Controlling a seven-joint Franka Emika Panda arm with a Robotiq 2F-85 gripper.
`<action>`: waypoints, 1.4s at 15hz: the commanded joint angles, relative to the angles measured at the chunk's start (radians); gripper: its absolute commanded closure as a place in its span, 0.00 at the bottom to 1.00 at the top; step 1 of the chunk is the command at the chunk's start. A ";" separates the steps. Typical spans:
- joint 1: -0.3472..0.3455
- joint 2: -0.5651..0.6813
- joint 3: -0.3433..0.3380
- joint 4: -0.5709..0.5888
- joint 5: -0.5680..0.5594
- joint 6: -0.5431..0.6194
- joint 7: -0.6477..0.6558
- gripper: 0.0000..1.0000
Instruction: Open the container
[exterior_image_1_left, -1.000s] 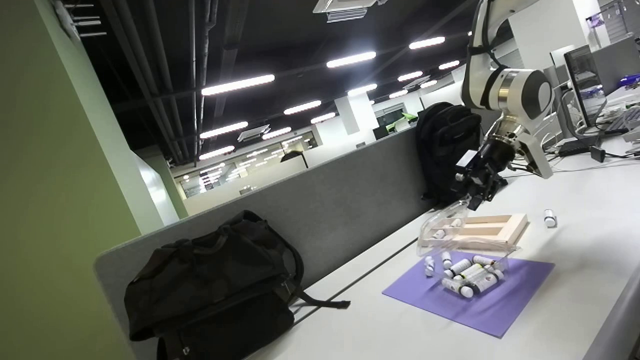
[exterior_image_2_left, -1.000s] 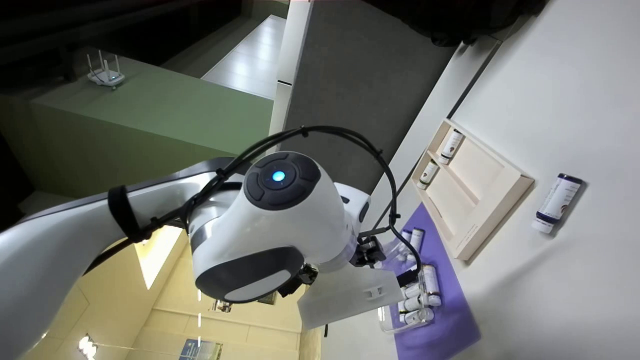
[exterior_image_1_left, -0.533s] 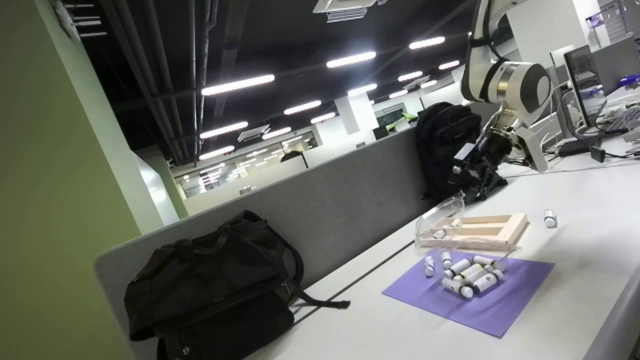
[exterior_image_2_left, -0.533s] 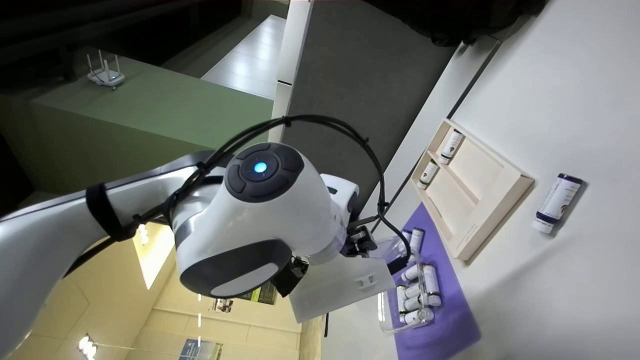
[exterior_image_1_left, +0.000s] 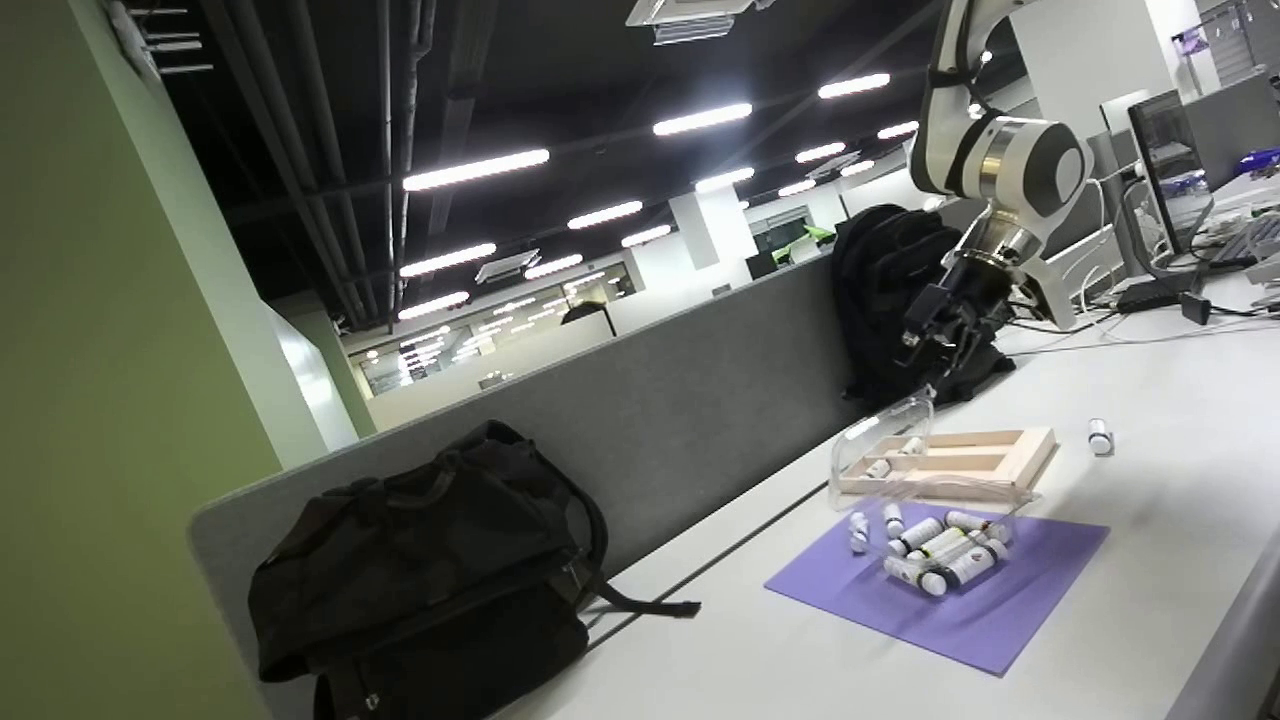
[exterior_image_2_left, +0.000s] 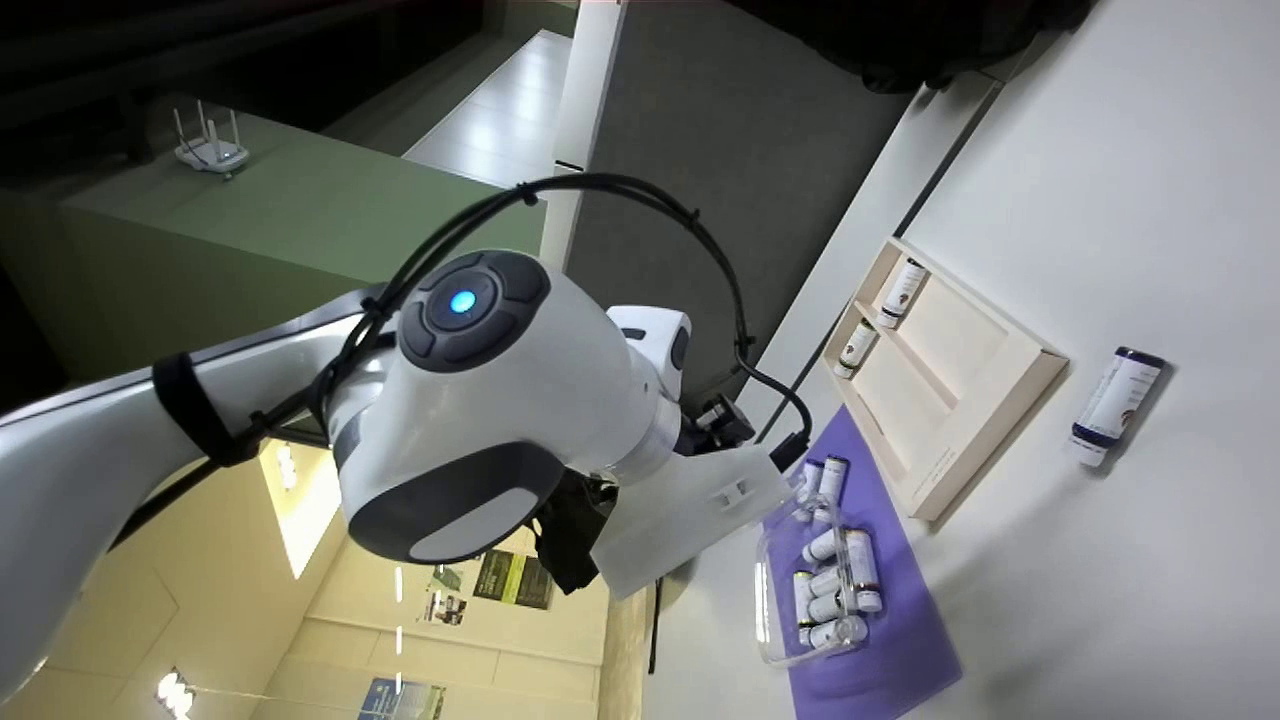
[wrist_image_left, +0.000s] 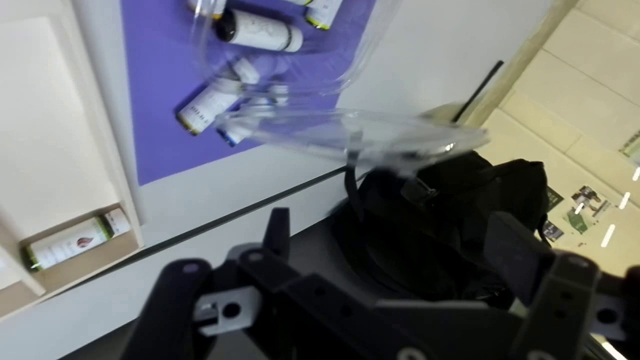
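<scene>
Clear container (exterior_image_2_left: 763, 602), lid (wrist_image_left: 395, 137) raised; tray (exterior_image_2_left: 988, 435) just beside mat (exterior_image_1_left: 1040, 560); table (exterior_image_1_left: 1140, 600) between mat and edge (exterior_image_1_left: 1235, 625); hand (wrist_image_left: 395, 235) spread apart.

Wrist view: clear container (wrist_image_left: 349, 77) cut off at 12 o'clock, lid (wrist_image_left: 380, 127) blurred, wooden tray (wrist_image_left: 95, 110) cropped at 9 o'clock, end effector (wrist_image_left: 395, 235) at 6. In an exterior view, arm (exterior_image_2_left: 560, 400) partly hides it. In both exterior views, print on bottles (exterior_image_1_left: 973, 565) too small to read.

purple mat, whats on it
An open clear container and several bottles, some seen through its sides. How many lie inside isn't clear. The mat under the bottles is covered.
</scene>
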 joint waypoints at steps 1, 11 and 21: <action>0.025 0.013 0.008 0.038 0.017 0.109 -0.036 0.00; 0.027 0.100 0.007 0.043 -0.320 0.000 0.489 0.00; 0.008 0.274 0.033 0.088 -0.400 -0.048 0.611 0.00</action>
